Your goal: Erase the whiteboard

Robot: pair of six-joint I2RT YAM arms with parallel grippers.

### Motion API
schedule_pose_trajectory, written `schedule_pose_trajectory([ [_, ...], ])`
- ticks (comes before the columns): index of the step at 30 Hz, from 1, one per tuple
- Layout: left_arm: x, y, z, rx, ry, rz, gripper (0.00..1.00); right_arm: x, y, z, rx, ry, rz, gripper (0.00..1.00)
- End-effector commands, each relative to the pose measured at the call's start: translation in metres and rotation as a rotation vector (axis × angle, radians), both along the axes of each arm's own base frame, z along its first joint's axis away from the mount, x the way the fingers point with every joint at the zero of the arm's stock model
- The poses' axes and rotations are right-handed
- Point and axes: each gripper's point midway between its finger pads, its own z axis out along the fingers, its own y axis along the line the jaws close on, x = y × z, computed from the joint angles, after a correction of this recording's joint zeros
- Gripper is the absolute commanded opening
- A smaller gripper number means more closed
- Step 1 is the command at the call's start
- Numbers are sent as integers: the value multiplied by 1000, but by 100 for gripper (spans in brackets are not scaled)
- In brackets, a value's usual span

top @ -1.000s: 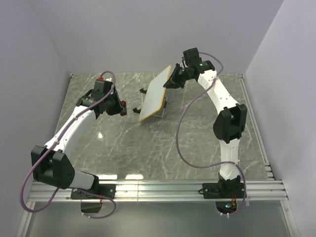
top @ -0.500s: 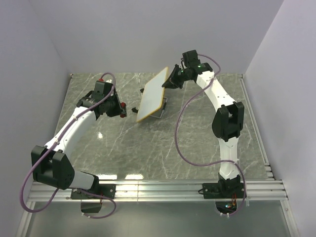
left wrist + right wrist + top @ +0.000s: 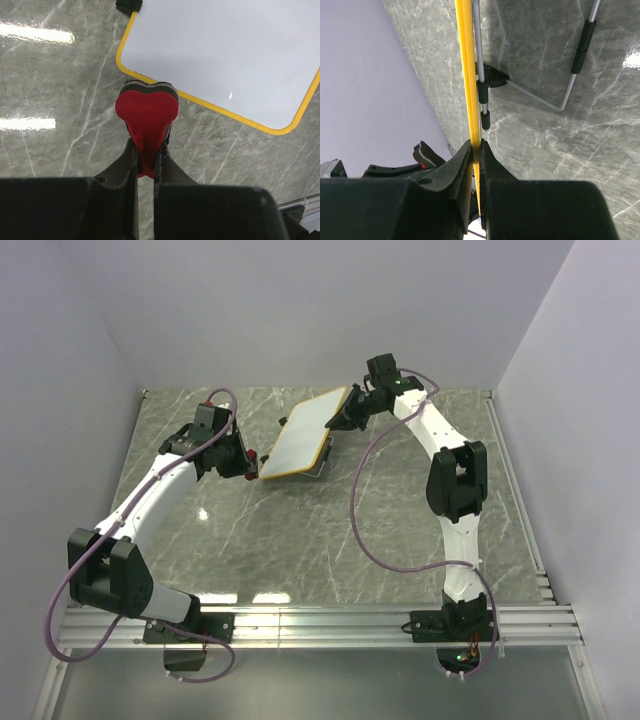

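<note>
The whiteboard (image 3: 296, 436) is a white board with a yellow frame, tilted low over the table's far middle. My right gripper (image 3: 341, 420) is shut on its right edge; the right wrist view shows the yellow frame (image 3: 468, 75) edge-on between the jaws. My left gripper (image 3: 243, 456) is shut on the red-and-black eraser (image 3: 147, 107), held just off the board's near-left edge. In the left wrist view the whiteboard (image 3: 220, 55) looks plain white, with no scribbles that I can make out.
The board's wire stand (image 3: 560, 95) with black sleeves shows under it in the right wrist view, and a black foot (image 3: 129, 5) at its corner. Grey marble table (image 3: 330, 540); walls close on the left, back and right.
My right gripper has tipped the whiteboard from steeply upright to much flatter, its lower edge swinging left. My left gripper with the eraser has moved slightly down, close to that edge.
</note>
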Motion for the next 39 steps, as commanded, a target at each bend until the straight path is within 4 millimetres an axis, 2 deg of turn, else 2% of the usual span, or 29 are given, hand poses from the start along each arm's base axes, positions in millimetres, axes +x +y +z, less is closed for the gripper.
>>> schedule_pose_trajectory([
  [1, 10, 0, 11, -8, -41, 16, 0, 0, 4, 15, 33, -26, 8, 0],
  [3, 10, 2, 4, 4, -32, 22, 0, -3, 6, 18, 29, -39, 28, 3],
  [5, 11, 6, -3, 18, -24, 31, 0, -5, 5, 23, 20, -63, 45, 17],
  [6, 14, 11, -7, 40, -27, 41, 0, -7, 5, 26, 16, -70, 52, 32],
  [7, 14, 15, -15, 60, -13, 50, 0, -7, 4, 27, 8, -83, 59, 40],
  [8, 16, 20, -20, 72, -5, 60, 0, -10, 3, 32, 7, -94, 65, 61],
  [9, 16, 24, -27, 87, 4, 63, 0, -11, 2, 37, 6, -105, 70, 78],
  [12, 19, 36, -48, 125, 27, 78, 0, -14, -5, 51, -22, -155, 82, 93],
  [15, 23, 53, -74, 189, 65, 110, 6, -20, -13, 69, -57, -223, 91, 98],
  [16, 27, 58, -85, 210, 81, 120, 12, -23, -16, 79, -63, -258, 97, 98],
  [18, 32, 63, -94, 232, 95, 130, 20, -27, -23, 81, -88, -270, 95, 99],
  [19, 35, 66, -104, 250, 110, 136, 34, -32, -26, 90, -94, -299, 101, 99],
  [21, 40, 69, -110, 271, 117, 139, 46, -38, -32, 88, -117, -300, 99, 100],
  [22, 40, 70, -119, 282, 136, 133, 55, -43, -35, 97, -122, -325, 100, 100],
  [23, 42, 72, -121, 294, 144, 138, 59, -45, -38, 97, -132, -327, 99, 100],
  [24, 45, 73, -121, 299, 143, 140, 64, -47, -44, 92, -156, -322, 90, 100],
  [26, 45, 74, -123, 310, 159, 138, 77, -54, -51, 98, -180, -347, 93, 100],
  [27, 50, 74, -118, 313, 148, 145, 81, -55, -57, 92, -207, -343, 86, 100],
  [28, 51, 75, -114, 315, 145, 147, 87, -59, -61, 98, -218, -366, 88, 100],
  [30, 53, 76, -100, 317, 124, 158, 92, -65, -68, 93, -247, -362, 89, 100],
  [31, 54, 76, -96, 316, 123, 160, 96, -68, -74, 97, -270, -387, 82, 100],
  [33, 54, 77, -84, 315, 120, 170, 97, -74, -82, 91, -303, -384, 78, 100],
  [34, 54, 76, -79, 310, 116, 174, 97, -77, -88, 97, -327, -412, 65, 100],
  [35, 55, 74, -72, 299, 104, 178, 97, -80, -91, 91, -344, -410, 61, 100],
  [36, 58, 72, -56, 277, 70, 182, 97, -82, -96, 92, -360, -426, 49, 100],
  [37, 60, 66, -46, 242, 49, 170, 97, -87, -102, 105, -375, -475, 29, 100],
  [38, 62, 63, -34, 217, 23, 172, 97, -91, -105, 99, -386, -488, 20, 100],
  [39, 65, 60, -12, 188, -28, 176, 99, -94, -108, 102, -391, -511, 8, 99],
])
